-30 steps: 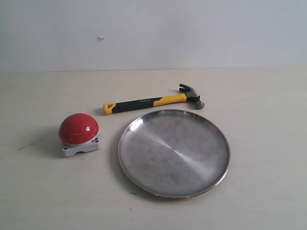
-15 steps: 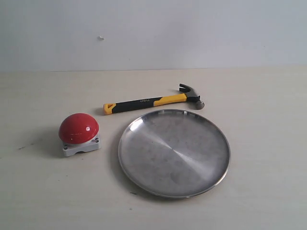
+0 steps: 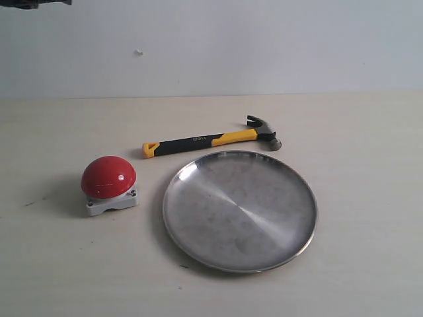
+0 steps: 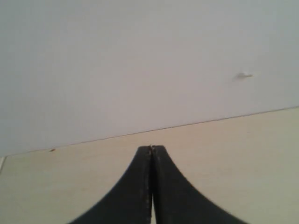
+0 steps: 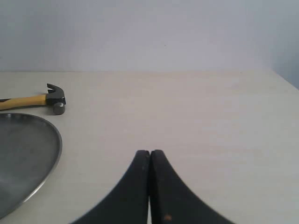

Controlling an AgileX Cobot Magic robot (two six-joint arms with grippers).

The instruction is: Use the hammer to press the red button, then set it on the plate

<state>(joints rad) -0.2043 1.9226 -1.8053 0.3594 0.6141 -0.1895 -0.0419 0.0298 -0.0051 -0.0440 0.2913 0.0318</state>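
The hammer (image 3: 211, 139) lies flat on the table behind the plate (image 3: 240, 210), its dark head to the right and its yellow looped end to the left. Left of the plate sits the red button (image 3: 108, 177) on its grey base. In the right wrist view the hammer (image 5: 50, 96) head and the plate (image 5: 28, 158) rim show, far from my right gripper (image 5: 150, 152), which is shut and empty. My left gripper (image 4: 151, 148) is shut and empty over bare table; no task object shows in its view. A dark arm part (image 3: 33, 2) sits at the exterior view's top left corner.
The light wooden table (image 3: 370, 165) meets a plain white wall (image 3: 264, 46) at the back. A small white mark (image 3: 139, 52) is on the wall. The table's right edge (image 5: 286, 79) shows in the right wrist view.
A dark arm part has come into the top left corner of the exterior view. The hammer, button and plate have not moved.
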